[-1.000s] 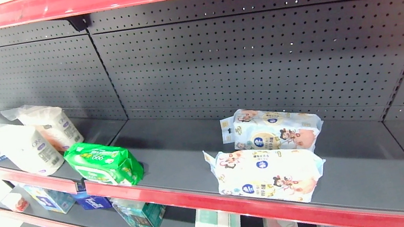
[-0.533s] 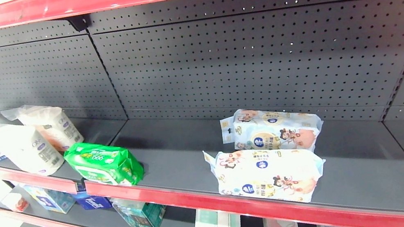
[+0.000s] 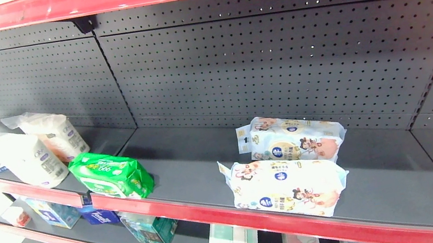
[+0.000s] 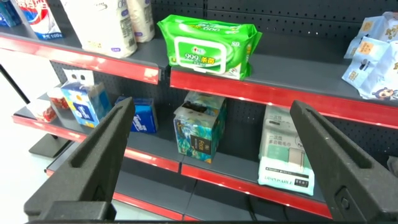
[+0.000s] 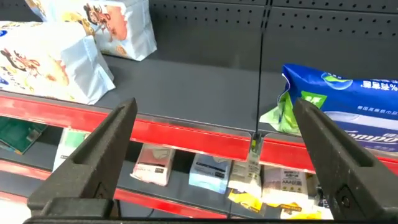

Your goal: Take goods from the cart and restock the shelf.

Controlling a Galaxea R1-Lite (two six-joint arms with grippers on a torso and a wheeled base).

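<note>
The dark shelf [image 3: 190, 175] with a red front edge carries two cartoon-printed tissue packs, one at the front [image 3: 286, 187] and one behind it [image 3: 293, 139]. A green wipes pack [image 3: 112, 175] lies further left on the same board. My left gripper [image 4: 208, 155] is open and empty, in front of the lower shelves below the green wipes pack [image 4: 208, 46]. My right gripper [image 5: 214, 155] is open and empty, facing the shelf edge between the cartoon packs [image 5: 53, 59] and a blue and green pack [image 5: 342, 102].
White paper rolls [image 3: 33, 158] and boxes stand at the shelf's left end. Lower shelves hold a teal box [image 4: 199, 124], blue boxes [image 4: 84, 102] and white packs [image 4: 283, 155]. A perforated back panel [image 3: 276, 57] closes the rear. Bare shelf lies between the green pack and the cartoon packs.
</note>
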